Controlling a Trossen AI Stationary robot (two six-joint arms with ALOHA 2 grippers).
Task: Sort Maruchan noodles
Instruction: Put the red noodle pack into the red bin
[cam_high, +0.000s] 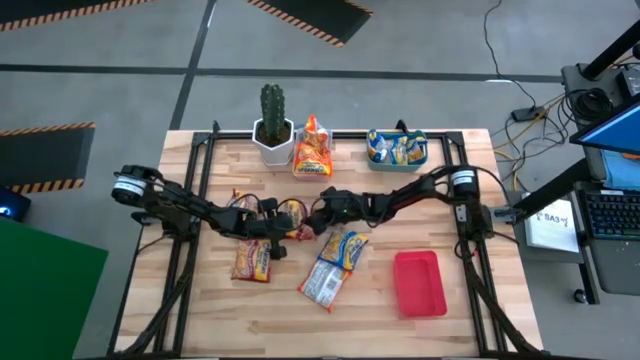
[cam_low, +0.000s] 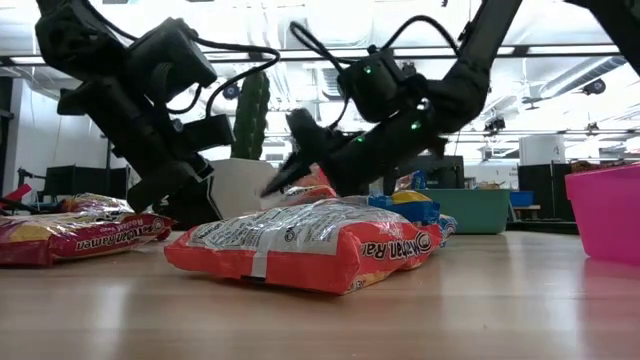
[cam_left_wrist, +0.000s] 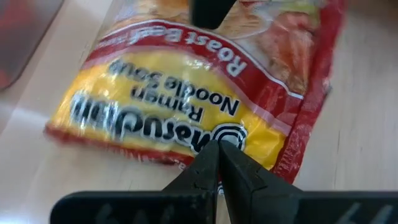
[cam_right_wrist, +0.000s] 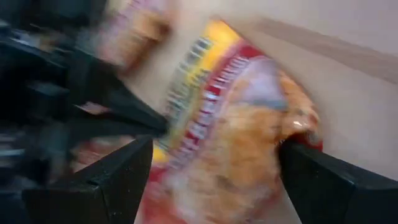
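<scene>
A red-and-yellow Roast Beef noodle packet lies flat on the wooden table, left of its middle. My left gripper is shut, its tips over the packet's printed face. My right gripper is open and comes in from the right, one finger on each side of the same packet. More packets lie flat nearby: a red one, a blue-and-yellow one and a silvery one. An orange packet stands at the back. My left gripper has its shut fingertips on the packet's yellow face by the logo, close to one long edge. The fingers slant down from the table's left side. The packet lies flat on the table. My right gripper: whether its fingers touch the packet, I cannot tell.
A teal bin holding packets stands at the back right, and a potted cactus at the back left. A flat red tray lies at the front right. A screen and a keyboard stand beyond the table's right edge.
</scene>
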